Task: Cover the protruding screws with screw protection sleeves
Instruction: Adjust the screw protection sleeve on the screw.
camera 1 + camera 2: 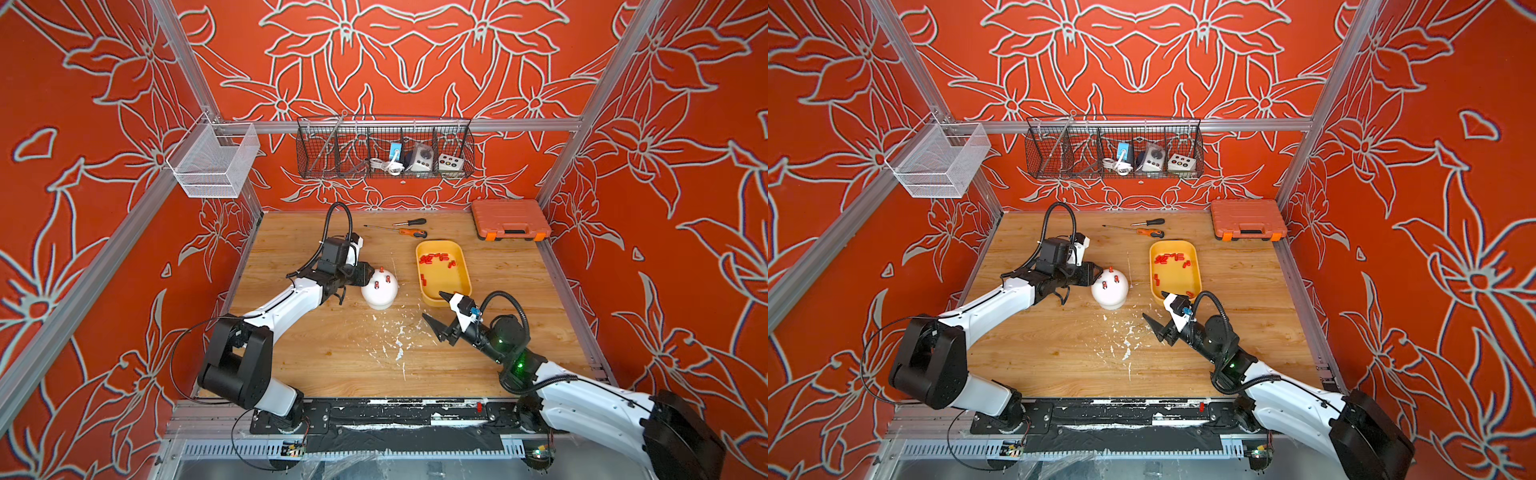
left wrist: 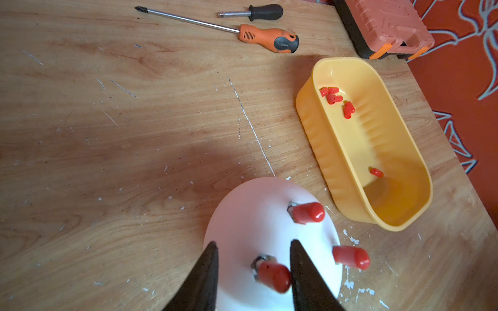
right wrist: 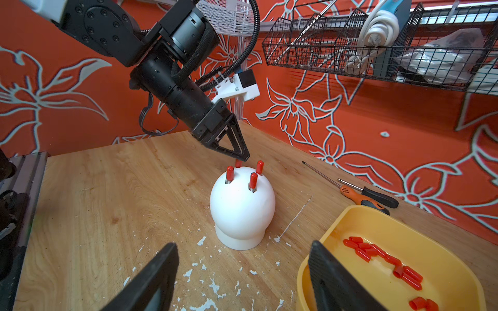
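A white dome [image 1: 380,293] [image 3: 242,204] stands mid-table with red sleeves capping its protruding screws. Only grey nuts show at their bases [image 2: 258,259]. The right wrist view shows four capped screws, the far one [image 3: 238,163] half hidden behind my left gripper's tip. My left gripper [image 1: 372,274] [image 2: 253,242] is open astride one capped screw [image 2: 273,273]; the sleeve lies against one finger, with a gap to the other. Loose sleeves [image 1: 428,259] [image 3: 377,251] lie in the yellow tray [image 1: 465,266] [image 2: 310,121]. My right gripper [image 1: 434,306] [image 3: 243,244] is open and empty at the tray's near end.
Two screwdrivers [image 1: 411,232] lie behind the dome and tray. An orange tool case [image 1: 511,218] sits at the back right corner. A black wire basket [image 1: 384,149] and a white mesh basket [image 1: 214,162] hang on the frame. White flecks [image 1: 395,340] litter the wood.
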Robot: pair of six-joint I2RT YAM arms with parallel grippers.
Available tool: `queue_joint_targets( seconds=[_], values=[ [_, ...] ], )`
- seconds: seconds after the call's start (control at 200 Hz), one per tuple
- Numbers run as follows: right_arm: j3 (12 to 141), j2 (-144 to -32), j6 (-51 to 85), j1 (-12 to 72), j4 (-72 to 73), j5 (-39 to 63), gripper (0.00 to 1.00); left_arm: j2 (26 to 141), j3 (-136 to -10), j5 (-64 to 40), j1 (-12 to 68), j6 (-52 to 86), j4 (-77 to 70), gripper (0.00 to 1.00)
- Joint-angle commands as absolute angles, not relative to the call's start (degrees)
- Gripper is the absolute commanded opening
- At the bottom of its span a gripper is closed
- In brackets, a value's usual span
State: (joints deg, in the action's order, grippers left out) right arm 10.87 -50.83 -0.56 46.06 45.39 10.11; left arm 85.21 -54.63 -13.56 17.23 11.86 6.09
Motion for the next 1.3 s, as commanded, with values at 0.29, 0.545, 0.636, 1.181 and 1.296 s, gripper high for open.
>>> queue_joint_targets(
  seconds=[0.29,0.545,0.636,1.181,1.296],
  values=[
    [13.2,-51.1,-0.5,46.2,45.7,10.1,0.78,78.9,-53.8,-10.5,17.2,11.7,6.8,0.55],
    [13.3,-51.4,-0.5,46.3,45.8,10.0,0.78,73.0,-48.0,-12.8,18.3,12.8,2.4,0.80],
    [13.3,-51.8,-0.3,46.2,46.2,10.2,0.78,73.1,-47.2,-12.6,19.2,12.6,3.2,0.86],
    [13.0,-50.7,-0.2,46.2,45.8,10.2,0.78,80.1,-46.0,-10.5,20.2,12.2,2.3,0.93],
    [13.0,-50.4,-0.2,46.2,45.7,10.1,0.78,78.8,-45.5,-10.4,20.2,12.1,2.6,0.93]
  ],
)
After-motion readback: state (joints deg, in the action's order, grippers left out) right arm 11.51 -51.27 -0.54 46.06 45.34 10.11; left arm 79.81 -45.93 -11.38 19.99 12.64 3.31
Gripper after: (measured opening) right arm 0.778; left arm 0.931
